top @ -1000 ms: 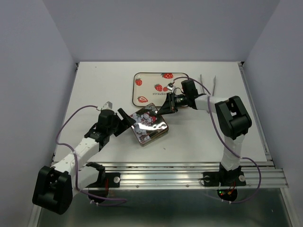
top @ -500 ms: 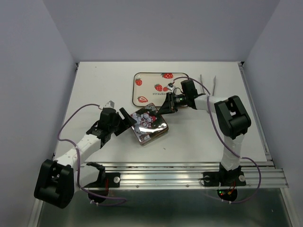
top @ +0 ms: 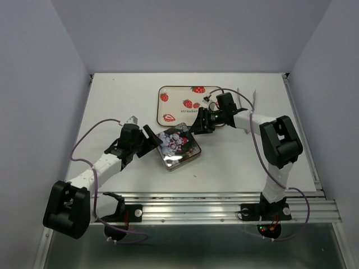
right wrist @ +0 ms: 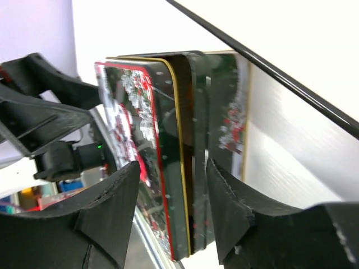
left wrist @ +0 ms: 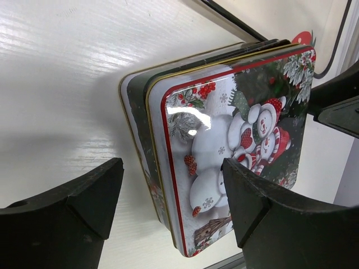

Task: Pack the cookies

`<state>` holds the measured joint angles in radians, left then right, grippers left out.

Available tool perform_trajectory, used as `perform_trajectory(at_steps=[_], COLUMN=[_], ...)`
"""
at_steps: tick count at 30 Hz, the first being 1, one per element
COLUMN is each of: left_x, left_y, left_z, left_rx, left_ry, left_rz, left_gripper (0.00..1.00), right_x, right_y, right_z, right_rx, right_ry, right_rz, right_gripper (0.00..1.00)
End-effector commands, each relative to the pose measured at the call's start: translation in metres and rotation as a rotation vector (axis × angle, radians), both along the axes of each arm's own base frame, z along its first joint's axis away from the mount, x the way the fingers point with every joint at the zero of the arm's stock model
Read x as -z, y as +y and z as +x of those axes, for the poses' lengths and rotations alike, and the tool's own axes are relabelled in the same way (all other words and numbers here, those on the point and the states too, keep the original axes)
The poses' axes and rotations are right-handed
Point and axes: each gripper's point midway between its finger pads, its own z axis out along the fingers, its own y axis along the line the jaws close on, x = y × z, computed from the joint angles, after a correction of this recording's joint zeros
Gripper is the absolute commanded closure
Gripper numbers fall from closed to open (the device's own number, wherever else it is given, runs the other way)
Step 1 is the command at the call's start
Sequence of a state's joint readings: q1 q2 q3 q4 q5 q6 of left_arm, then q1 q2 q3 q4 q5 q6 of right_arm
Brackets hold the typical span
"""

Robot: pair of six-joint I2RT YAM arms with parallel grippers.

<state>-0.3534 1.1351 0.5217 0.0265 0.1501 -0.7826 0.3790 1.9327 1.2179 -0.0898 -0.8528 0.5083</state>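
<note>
The cookies are out of view. A square tin (top: 178, 147) printed with snowmen lies mid-table with its lid ajar; it also shows in the left wrist view (left wrist: 224, 134) and edge-on in the right wrist view (right wrist: 168, 101). My left gripper (top: 150, 140) (left wrist: 171, 185) stands open astride the tin's left edge, one finger over the lid and one beside the tin above the table. My right gripper (top: 196, 124) (right wrist: 173, 185) is open at the tin's far edge, a finger on each side of the stacked lid and base, with a gap on the lid side.
A cream tray (top: 179, 95) printed with red strawberries lies behind the tin, under the right arm. Two thin metal pieces (top: 253, 96) rest at the back right. An aluminium rail (top: 224, 210) runs along the table's near edge.
My right gripper has opened off the tin's far edge and drawn back slightly. The left gripper has hardly moved. The tin has shifted only slightly.
</note>
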Motion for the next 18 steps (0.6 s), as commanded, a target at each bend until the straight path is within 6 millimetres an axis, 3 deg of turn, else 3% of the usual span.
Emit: perform_trajectory(at_steps=[1,10,18], left_x=[-0.023,-0.025,-0.02], left_y=[-0.007,-0.011,-0.013], left_z=[0.016,0.022,0.023], left_rx=[0.02,0.033,0.037], left_ry=[-0.076,-0.081,-0.064], left_rz=[-0.01,-0.015,-0.02], left_gripper=[0.19,0.2,0.21], right_x=[-0.024,-0.02,-0.015], right_y=[-0.009,-0.022,0.008], right_z=[0.016,0.023,-0.006], right_rx=[0.033,0.035,-0.167], right_ry=[-0.116,-0.189,-0.215], right_rz=[-0.06,-0.166,-0.089], right_gripper=[0.39,0.34,0.21])
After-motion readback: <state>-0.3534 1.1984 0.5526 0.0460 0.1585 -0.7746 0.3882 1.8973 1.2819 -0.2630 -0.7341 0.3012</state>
